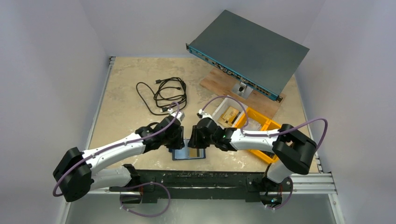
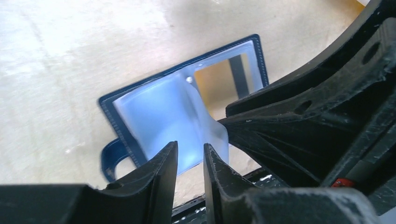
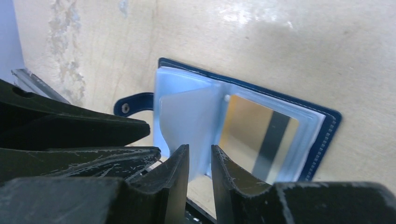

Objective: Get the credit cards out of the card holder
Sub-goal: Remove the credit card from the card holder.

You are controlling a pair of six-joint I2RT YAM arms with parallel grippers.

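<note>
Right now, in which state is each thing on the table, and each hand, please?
card holder, open, lying flat.
snap tab, unfastened.
clear sleeve, lifted and curled.
gold card, inside its pocket, not taken out.
left hand, open by a narrow gap.
right hand, narrow gap at the clear sleeve's edge; grip unclear.
cable, loosely coiled.

White-and-black arms (image 1: pixel 116 149), purple cables (image 1: pixel 223 97).

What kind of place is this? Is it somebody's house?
Most likely a robot lab workbench, not a house. The left arm and right arm are bolted to the near edge of the table, plain white panels wall it in, and a rack-style electronics box sits at the back.
</note>
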